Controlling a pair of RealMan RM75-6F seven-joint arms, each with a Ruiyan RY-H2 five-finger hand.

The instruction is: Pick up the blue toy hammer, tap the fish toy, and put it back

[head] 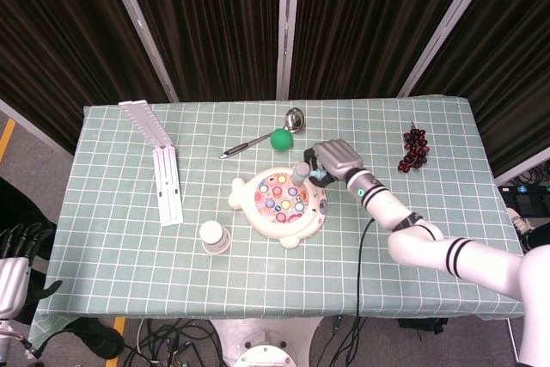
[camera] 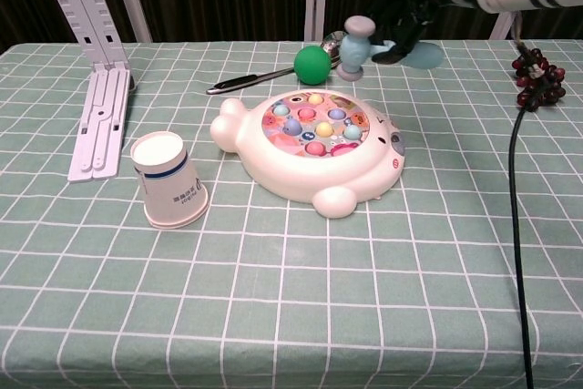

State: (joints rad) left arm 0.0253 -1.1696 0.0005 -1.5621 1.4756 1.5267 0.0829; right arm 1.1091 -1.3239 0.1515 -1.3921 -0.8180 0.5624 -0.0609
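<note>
— What carries it all?

— A table under a pale green cloth with a white grid, soft enough to drape over the edges.

— And the biggest thing on it?

— The folded white stand, flat slatted plastic, along the left edge. Next, mid-table, the fish toy: a rounded glossy cream shell with a round face of coloured pegs.

— The hands?

— The right hand hangs above the table just past the fish toy's far right side, fingers curled round the handle of the blue toy hammer. The hammer's barrel head is in the air, clear of the pegs. The left hand shows only from the head camera, off the table's left edge near the near corner; its dark fingers point up, but I cannot tell how far apart they are.

— Smaller items?

— A long metal ladle near the far edge, a smooth green ball just beside its bowl. A dark grape bunch towards the right edge. A white paper cup with a blue band stands upside down, near-left of the fish; the chest camera shows its base.
</note>
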